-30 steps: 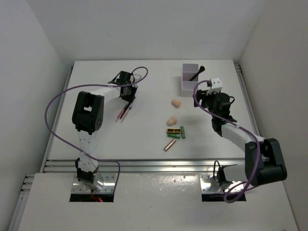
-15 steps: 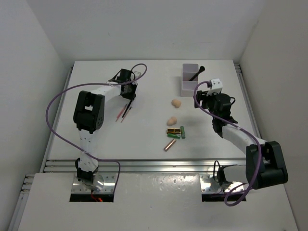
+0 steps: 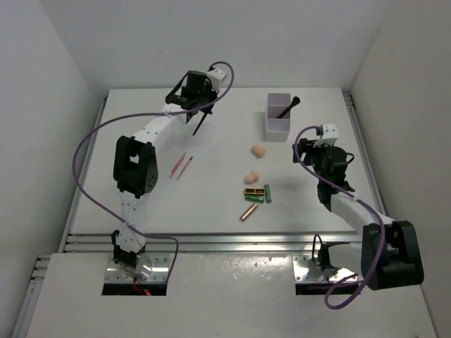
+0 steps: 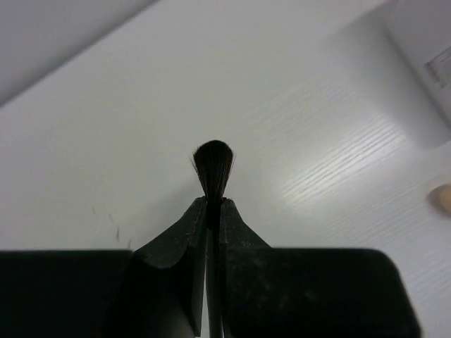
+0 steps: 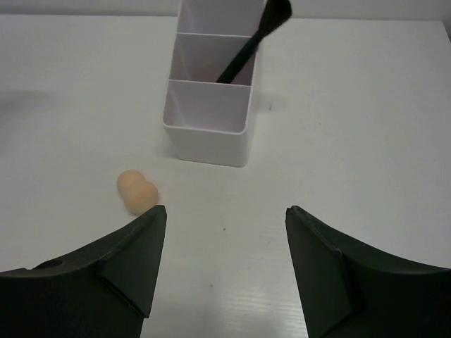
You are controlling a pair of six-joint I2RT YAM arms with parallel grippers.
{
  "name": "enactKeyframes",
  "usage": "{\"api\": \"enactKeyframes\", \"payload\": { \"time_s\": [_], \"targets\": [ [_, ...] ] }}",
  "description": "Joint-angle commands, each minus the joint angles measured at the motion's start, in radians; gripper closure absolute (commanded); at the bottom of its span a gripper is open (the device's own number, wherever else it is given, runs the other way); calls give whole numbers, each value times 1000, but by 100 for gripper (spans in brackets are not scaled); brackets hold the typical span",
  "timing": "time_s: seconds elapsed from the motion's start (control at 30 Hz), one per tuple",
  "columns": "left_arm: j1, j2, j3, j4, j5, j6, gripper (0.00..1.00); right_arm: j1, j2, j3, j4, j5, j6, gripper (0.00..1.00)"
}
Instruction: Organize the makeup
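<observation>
Thin black bristle brush (image 4: 213, 167): pinched in left tool (image 4: 213, 205), above far-left worktop (image 3: 134, 105), long axis along fingers, bristles ahead. White three-compartment plastic box (image 3: 277, 129) lies rightward, well apart. Right tool (image 5: 224, 215) spread, empty, nearer box.

Box (image 3: 279, 134): white, rectangular, divided inside, upright toward the table's far right.
Table (image 3: 211, 204): white, faint grain.
Walls (image 3: 211, 42): plain white.

White links and chunky black joints make up the left arm (image 3: 156, 129) and right arm (image 3: 349, 205). Purple cables (image 3: 76, 156) loop off both. The right gripper (image 5: 225, 211) has matte black, wedge-shaped fingers (image 5: 127, 260).
</observation>
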Motion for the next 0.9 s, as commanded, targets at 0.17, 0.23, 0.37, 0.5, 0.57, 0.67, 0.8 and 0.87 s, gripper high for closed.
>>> {"api": "enactKeyframes", "payload": {
  "time_s": [0.17, 0.23, 0.37, 0.5, 0.57, 0.67, 0.8, 0.87],
  "targets": [
    [-145, -107, -118, 713, 164, 13, 100, -130, -94, -62, -83, 9, 156, 34],
    [-191, -66, -128, 912, 165, 1, 100, -151, -145, -74, -132, -4, 142, 34],
    [-251, 34, -93, 1200, 175, -8, 100, -156, -185, -33, -261, -18, 107, 34],
    [-286, 203, 16, 1421, 79, 13, 100, -158, -221, 13, -392, -70, 63, 34],
    [-315, 316, 117, 1505, 3, 40, 100, -165, -243, 40, -436, -79, 44, 34],
    [-341, 474, 287, 1531, -61, 71, 100, -196, -254, 74, -522, -93, 24, 33],
    [-351, 557, 346, 1532, -125, 18, 100, -231, -240, 158, -700, -114, -16, 33],
    [-351, 557, 326, 1510, -156, -24, 100, -240, -229, 177, -719, -105, -26, 33]
  ]
}}
